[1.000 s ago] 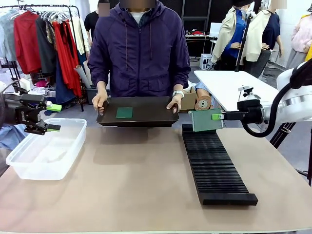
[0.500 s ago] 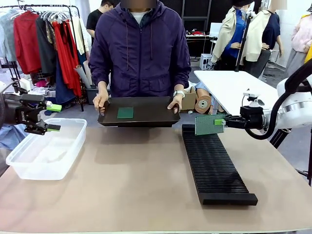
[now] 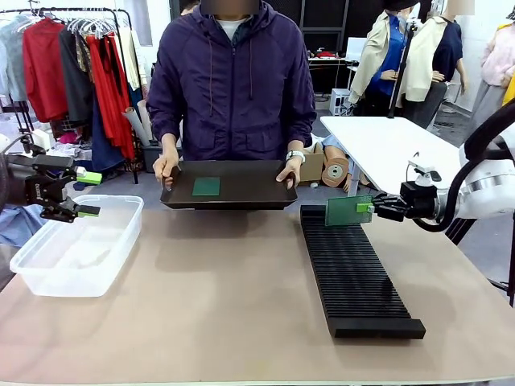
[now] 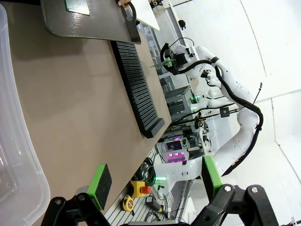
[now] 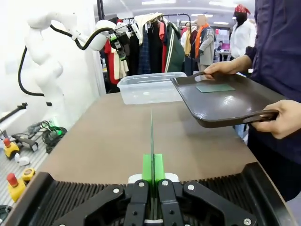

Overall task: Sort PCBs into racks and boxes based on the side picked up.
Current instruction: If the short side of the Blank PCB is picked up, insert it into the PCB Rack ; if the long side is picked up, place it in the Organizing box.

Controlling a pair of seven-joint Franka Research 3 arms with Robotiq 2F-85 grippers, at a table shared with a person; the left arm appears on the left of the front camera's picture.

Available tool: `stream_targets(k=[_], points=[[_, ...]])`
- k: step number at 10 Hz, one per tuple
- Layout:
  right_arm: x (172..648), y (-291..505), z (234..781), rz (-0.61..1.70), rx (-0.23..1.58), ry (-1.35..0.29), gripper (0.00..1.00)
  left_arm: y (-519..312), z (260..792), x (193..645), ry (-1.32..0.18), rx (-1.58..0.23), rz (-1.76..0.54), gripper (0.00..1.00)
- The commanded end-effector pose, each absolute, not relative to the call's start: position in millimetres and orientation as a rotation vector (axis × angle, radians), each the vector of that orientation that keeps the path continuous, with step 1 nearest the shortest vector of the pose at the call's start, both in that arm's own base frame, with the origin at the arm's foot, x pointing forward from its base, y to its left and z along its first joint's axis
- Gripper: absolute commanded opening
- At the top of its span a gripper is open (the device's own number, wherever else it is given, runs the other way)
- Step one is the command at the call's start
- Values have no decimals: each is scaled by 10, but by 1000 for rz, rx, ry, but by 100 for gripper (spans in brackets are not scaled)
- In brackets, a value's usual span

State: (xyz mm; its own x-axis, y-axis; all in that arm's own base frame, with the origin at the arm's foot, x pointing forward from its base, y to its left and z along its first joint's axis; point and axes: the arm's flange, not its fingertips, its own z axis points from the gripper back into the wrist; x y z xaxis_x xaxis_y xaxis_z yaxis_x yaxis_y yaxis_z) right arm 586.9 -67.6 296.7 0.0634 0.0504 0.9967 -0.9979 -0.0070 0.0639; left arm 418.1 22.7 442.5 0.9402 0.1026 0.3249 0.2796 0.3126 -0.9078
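My right gripper [image 3: 368, 207] is shut on a green PCB [image 3: 348, 211], holding it on edge just above the far end of the long black ribbed rack [image 3: 352, 272]. In the right wrist view the PCB [image 5: 152, 136] shows edge-on between the shut fingers [image 5: 153, 175], over the rack [image 5: 51, 203]. A second PCB [image 3: 206, 186] lies on the black tray [image 3: 249, 186] that the person holds in both hands. My left gripper [image 3: 87, 194] hangs open and holds nothing above the clear box [image 3: 76, 245]; its green pads [image 4: 100, 183] stand wide apart.
The person stands at the far edge, holding the tray [image 5: 225, 104] off the table. The box [image 4: 14, 155] sits at the table's left, the rack [image 4: 136, 89] at its right, with bare tabletop between them. A white table and clothes rails stand behind.
My right gripper has lowered the PCB toward the rack's far end and shifted slightly right. The left arm has not moved, and the person's tray stays nearly in place.
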Motion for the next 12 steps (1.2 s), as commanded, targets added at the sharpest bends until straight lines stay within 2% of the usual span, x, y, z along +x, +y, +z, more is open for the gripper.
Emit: stream_targets(k=[1,6,12], points=[[5886,-714,2884,1246,1148,-1215,0,234,4441,4167,-350,-1256,-125,100],[5903,-774,2511,1244,1085,-1228,0,234,4441,4167,-350,-1256,-125,100],[5858,-795,2357,1216,1111,-1194,0,234,4441,4167,-350,-1256,-125,100]])
